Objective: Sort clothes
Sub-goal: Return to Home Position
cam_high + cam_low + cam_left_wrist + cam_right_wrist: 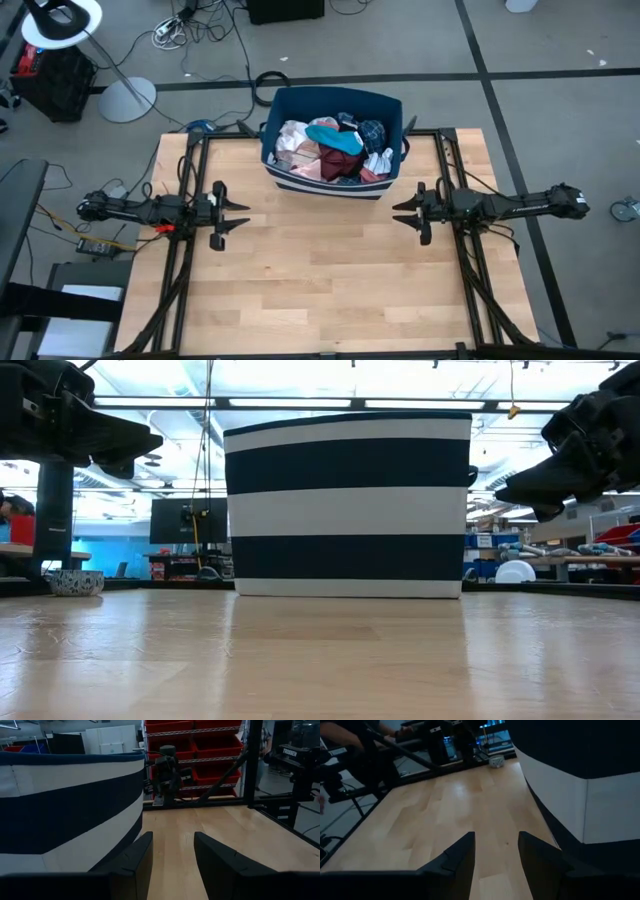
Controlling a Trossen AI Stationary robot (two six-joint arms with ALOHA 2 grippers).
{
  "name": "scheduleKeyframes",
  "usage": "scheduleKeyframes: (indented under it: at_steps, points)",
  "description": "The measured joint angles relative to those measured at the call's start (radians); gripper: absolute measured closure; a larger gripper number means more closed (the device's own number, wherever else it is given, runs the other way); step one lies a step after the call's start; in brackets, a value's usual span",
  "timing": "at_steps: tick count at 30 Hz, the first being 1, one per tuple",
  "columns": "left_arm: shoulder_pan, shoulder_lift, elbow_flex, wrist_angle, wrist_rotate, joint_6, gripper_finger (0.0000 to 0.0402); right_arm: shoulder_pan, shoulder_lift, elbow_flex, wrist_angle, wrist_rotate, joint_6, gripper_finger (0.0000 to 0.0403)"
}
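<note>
The clothes [332, 148], a heap of white, pink, teal, dark red and plaid pieces, lie inside the dark blue bin with white stripes [290, 181] at the table's far middle. The bin also shows in the low view [348, 505], where it hides the clothes. My left gripper [240, 216] is open and empty over the table, left of the bin's near corner [75, 820]. My right gripper [400, 214] is open and empty, right of the bin's near corner [580, 795]. The two grippers point toward each other.
Bare wooden table top [330, 280] stretches from the bin to the near edge between the two arms. Black frame rails [185, 250] run along the table's left and right sides. Cables and a lamp stand [125, 95] lie on the floor beyond the far edge.
</note>
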Motion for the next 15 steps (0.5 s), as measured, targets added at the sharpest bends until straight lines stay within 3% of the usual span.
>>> scheduleKeyframes:
  at_steps: [15]
  points:
    - [0.0,0.0,0.0,0.001,0.0,0.0,0.0252,0.0,0.0,0.0,0.034,0.0,-0.001,0.0248]
